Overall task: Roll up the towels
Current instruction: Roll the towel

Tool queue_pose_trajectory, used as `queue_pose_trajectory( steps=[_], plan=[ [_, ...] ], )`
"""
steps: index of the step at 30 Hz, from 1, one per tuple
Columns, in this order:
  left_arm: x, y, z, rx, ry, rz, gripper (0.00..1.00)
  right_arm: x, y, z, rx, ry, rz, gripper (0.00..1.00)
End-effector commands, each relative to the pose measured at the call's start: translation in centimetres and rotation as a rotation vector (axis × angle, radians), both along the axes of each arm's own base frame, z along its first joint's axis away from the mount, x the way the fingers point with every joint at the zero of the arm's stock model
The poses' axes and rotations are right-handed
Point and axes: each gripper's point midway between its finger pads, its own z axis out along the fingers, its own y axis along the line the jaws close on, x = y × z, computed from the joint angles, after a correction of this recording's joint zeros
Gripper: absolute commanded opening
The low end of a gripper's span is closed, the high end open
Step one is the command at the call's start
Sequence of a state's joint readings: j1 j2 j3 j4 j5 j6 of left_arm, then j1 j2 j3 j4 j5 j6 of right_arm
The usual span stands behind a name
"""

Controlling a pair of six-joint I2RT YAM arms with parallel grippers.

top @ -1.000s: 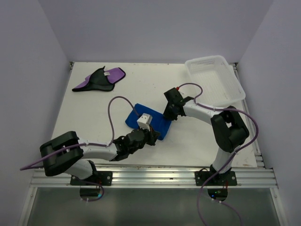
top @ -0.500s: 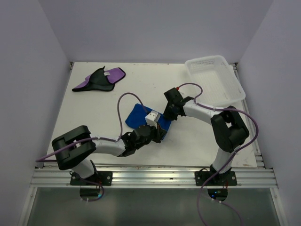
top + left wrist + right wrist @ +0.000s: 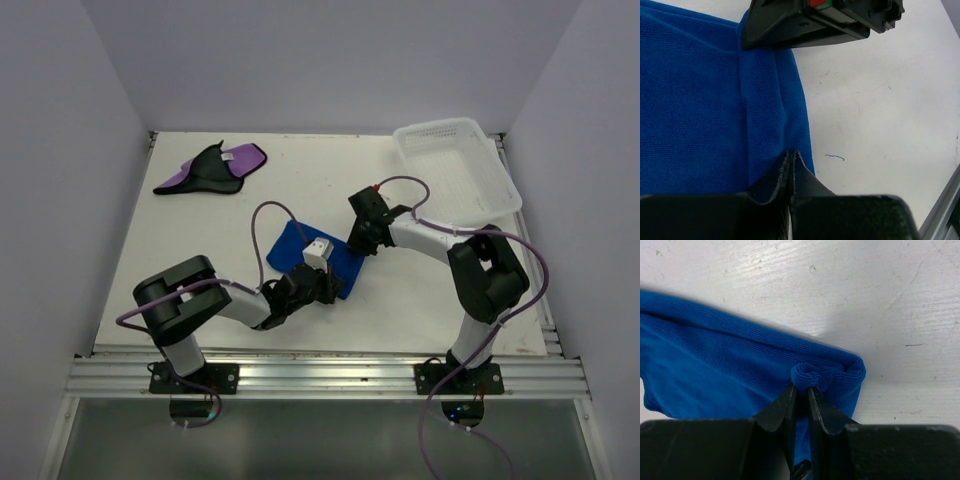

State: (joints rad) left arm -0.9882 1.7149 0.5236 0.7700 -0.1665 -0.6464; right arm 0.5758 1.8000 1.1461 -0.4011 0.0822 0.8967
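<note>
The blue towel (image 3: 288, 250) lies mid-table, folded, between my two grippers. My right gripper (image 3: 353, 244) holds its far right corner: in the right wrist view the gripper (image 3: 802, 388) is shut on a bunched fold of the blue towel (image 3: 730, 365). My left gripper (image 3: 332, 287) is at the towel's near right edge. In the left wrist view the gripper (image 3: 791, 153) is shut, its tips resting on the blue towel (image 3: 695, 100), and no cloth shows between them. The purple and black towel (image 3: 210, 170) lies crumpled at the far left, away from both grippers.
A white mesh basket (image 3: 500, 200) stands at the far right corner of the table. In the left wrist view the right gripper's black body (image 3: 805, 20) sits at the towel's far edge. The table's metal front rail (image 3: 330, 372) runs along the near edge.
My left arm has swung its elbow to the right and its gripper has shifted a little right along the towel's near edge. The right arm and the purple towel have not moved.
</note>
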Motion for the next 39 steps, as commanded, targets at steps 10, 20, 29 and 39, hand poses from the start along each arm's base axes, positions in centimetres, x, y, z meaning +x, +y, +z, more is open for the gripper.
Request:
queue_pose_trajectory(
  steps=[10, 20, 29, 39],
  plan=[
    [-0.5, 0.6, -1.3, -0.038, 0.026, 0.011, 0.00, 1.5, -0.4, 3.7, -0.027, -0.076, 0.017, 0.45],
    [-0.6, 0.9, -1.5, -0.044, 0.035, 0.024, 0.00, 0.5, -2.3, 7.2, -0.014, -0.204, -0.006, 0.58],
    [-0.6, 1.1, -1.5, -0.034, 0.035, 0.031, 0.00, -3.9, -1.8, 5.8, 0.230, -0.256, -0.006, 0.52],
    [-0.4, 1.0, -1.3, -0.034, 0.034, 0.031, 0.00, -5.7, -0.6, 3.7, 0.414, -0.327, 0.024, 0.59]
  ],
)
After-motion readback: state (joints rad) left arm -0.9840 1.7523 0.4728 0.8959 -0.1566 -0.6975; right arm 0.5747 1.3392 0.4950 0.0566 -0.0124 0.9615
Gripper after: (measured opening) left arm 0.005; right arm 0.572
